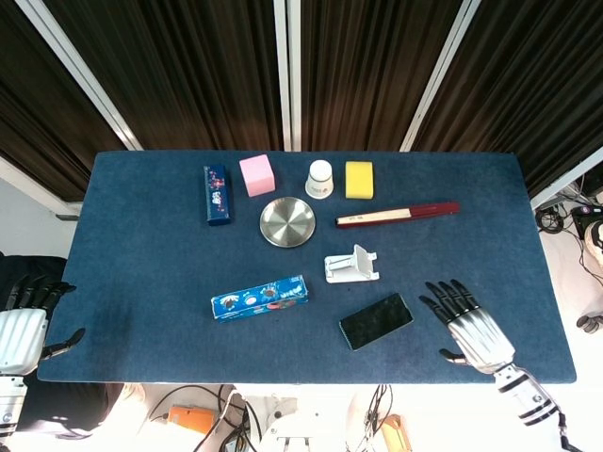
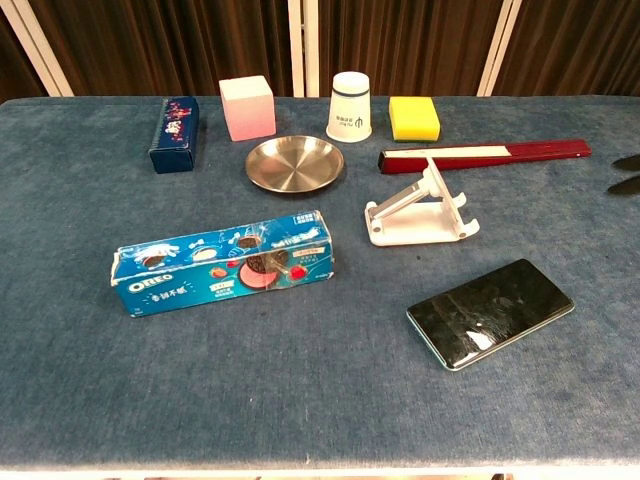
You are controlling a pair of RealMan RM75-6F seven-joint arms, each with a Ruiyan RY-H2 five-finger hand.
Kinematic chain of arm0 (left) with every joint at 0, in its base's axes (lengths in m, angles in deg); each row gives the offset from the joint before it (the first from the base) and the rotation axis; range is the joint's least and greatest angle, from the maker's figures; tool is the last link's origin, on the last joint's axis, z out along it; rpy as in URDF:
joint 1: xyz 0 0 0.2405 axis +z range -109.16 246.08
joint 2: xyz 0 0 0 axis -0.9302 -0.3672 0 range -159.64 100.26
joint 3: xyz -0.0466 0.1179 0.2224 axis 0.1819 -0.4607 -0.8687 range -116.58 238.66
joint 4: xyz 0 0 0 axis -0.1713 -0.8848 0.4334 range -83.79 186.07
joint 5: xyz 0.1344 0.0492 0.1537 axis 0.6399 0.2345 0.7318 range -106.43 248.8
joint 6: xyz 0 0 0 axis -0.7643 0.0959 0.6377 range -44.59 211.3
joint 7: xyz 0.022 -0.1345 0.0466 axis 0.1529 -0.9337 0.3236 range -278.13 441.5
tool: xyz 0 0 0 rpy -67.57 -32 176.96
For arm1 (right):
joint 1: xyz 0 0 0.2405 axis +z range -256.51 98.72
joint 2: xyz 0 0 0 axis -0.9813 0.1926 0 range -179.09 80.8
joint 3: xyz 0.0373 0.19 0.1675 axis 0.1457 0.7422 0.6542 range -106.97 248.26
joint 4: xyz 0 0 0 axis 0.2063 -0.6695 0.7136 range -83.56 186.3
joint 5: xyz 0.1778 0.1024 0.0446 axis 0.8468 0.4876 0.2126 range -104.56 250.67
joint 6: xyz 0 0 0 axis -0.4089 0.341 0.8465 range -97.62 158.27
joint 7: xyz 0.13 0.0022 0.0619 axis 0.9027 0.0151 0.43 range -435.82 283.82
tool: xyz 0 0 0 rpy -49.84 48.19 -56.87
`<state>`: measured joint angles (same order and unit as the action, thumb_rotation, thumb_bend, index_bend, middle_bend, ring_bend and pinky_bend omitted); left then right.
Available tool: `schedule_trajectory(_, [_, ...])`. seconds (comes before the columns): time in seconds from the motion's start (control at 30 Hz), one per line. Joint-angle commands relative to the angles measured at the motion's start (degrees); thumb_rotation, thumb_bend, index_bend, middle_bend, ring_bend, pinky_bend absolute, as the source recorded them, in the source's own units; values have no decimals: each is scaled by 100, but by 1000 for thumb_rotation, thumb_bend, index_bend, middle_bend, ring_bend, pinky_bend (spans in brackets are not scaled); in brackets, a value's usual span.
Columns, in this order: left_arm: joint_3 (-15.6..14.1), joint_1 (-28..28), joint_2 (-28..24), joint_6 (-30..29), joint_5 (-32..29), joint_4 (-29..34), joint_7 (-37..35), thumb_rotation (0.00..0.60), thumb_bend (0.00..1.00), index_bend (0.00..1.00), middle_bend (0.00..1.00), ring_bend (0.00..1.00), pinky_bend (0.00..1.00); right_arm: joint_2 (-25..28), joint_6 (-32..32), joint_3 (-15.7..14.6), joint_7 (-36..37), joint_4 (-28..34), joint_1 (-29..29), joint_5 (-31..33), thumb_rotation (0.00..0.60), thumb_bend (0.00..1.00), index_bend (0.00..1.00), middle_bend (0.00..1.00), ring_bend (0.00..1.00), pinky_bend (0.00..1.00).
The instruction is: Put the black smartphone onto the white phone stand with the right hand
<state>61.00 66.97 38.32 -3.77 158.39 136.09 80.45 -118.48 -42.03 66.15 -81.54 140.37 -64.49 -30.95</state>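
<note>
Black glossy smartphone [image 1: 376, 320] lies flat on the blue cloth table [image 1: 141, 282], near the front edge, just in front of the white plastic phone stand [image 1: 350, 265], not touching it. Right hand [image 1: 468, 327] is over the table just right of the phone, fingers spread, holding nothing; only its fingertips [image 2: 628, 162] show at the chest view's right edge. Left hand [image 1: 24, 325] sits off the table's left front corner, fingers apart, empty. Blue Oreo cookie box [image 1: 259, 298] lies left of the phone.

On the counter [image 1: 151, 282] lie an Oreo box [image 1: 259, 298], a steel plate [image 1: 287, 222], a pink cube [image 1: 256, 175], a white cup [image 1: 320, 178], a yellow sponge [image 1: 359, 179], a folded fan [image 1: 398, 214] and a dark blue box [image 1: 217, 195].
</note>
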Motion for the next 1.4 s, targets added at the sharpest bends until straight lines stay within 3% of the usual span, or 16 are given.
schedule_trajectory(0.03, [-1, -1, 19, 14, -9, -29, 25, 600, 120, 255, 222, 101, 1, -443, 1050, 36, -848, 238, 559, 111, 600, 240, 186, 50, 0, 82])
schedule_trajectory(0.43, [-16, 3, 68, 96, -56, -72, 2, 600, 120, 255, 222, 102, 1, -1236, 2047, 473, -1608, 357, 1219, 874, 600, 316, 222, 51, 0, 81])
schedule_trajectory(0.73, [-23, 18, 66, 147, -107, -115, -46, 600, 120, 255, 222, 102, 1, -1366, 2568, 550, -1814, 505, 1514, 1562, 600, 391, 254, 51, 0, 81])
schedule_trajectory(1.03, [-30, 26, 73, 180, -129, -153, -75, 600, 120, 255, 222, 101, 1, -1411, 2717, 564, -1762, 458, 1687, 1972, 600, 411, 271, 51, 0, 76])
schedule_trajectory(1.4, [-39, 51, 58, 171, -134, -131, -71, 600, 120, 255, 222, 102, 1, -1470, 2459, 468, -1348, 344, 1724, 1958, 600, 447, 455, 57, 0, 57])
